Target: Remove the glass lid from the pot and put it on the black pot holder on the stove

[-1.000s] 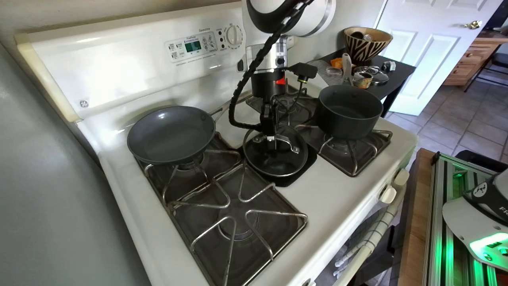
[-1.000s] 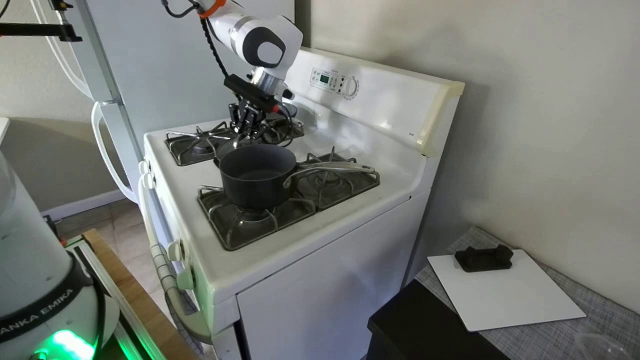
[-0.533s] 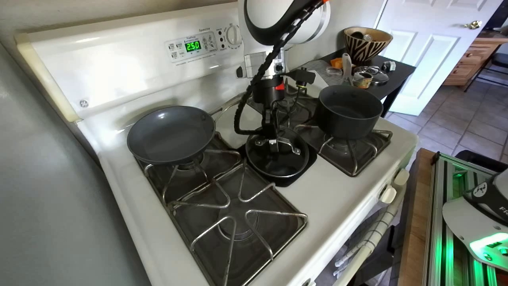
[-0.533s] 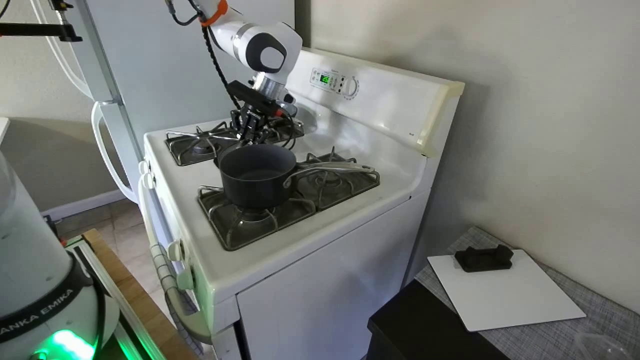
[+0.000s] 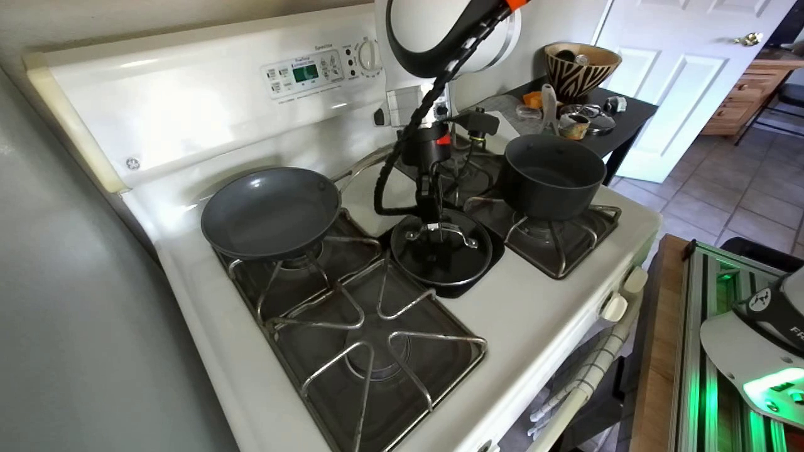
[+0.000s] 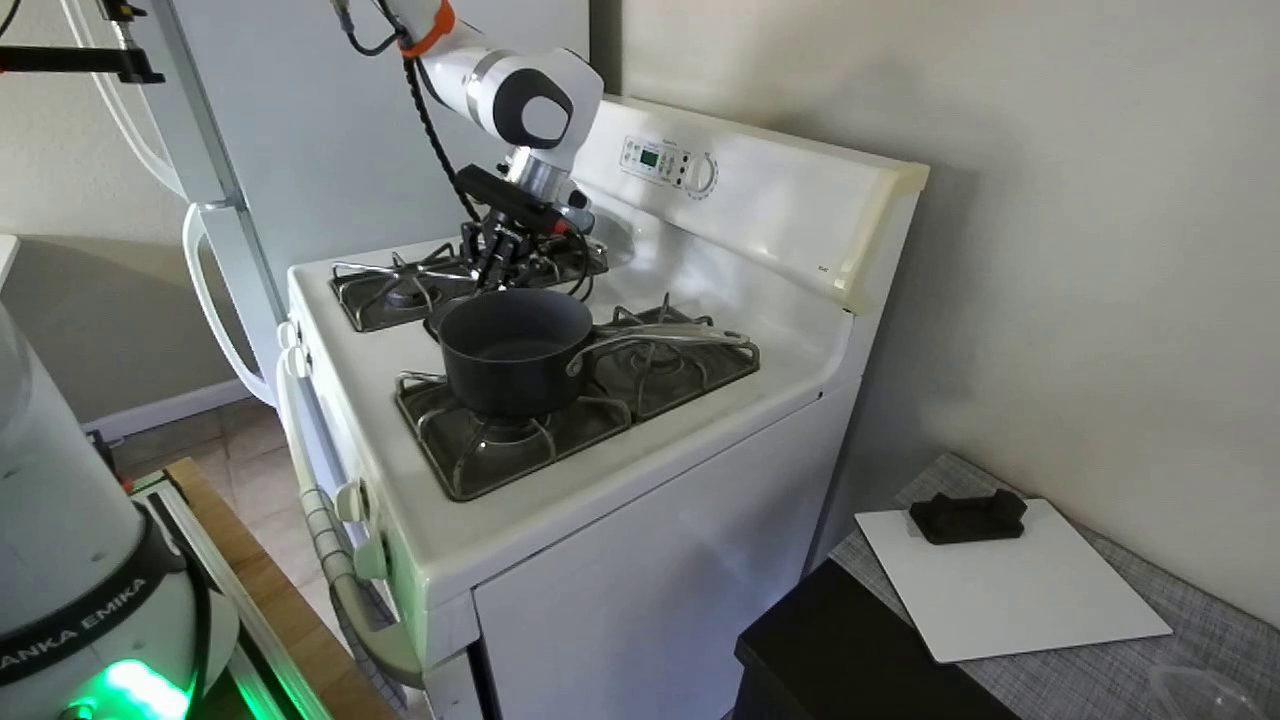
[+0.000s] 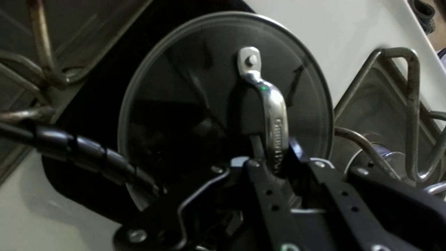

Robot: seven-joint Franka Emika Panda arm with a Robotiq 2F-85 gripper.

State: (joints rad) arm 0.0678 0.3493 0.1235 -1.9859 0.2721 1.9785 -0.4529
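Glass lid [image 7: 202,104] located over the black pot holder [image 7: 104,94] on the stove [image 5: 509,307], apart from the uncovered pot [image 5: 553,201]. In the wrist view the gripper [image 7: 277,149] is at the lid's metal handle [image 7: 277,118], its fingers [image 7: 298,151] set close, one along each long side near the middle; they are judged to be letting go of it. Controlling relation: the handle's long axis runs through the gap between the fingers, so the hold was taken across its width. The black pot holder [image 5: 460,290] shows beyond the rim in an exterior view; whether the rim rests on it cannot be confirmed. Judged stage: placement nearly complete. The next move calls for parting the fingers further crosswise to the handle and withdrawing upward; a sideways pull could drag it askew.
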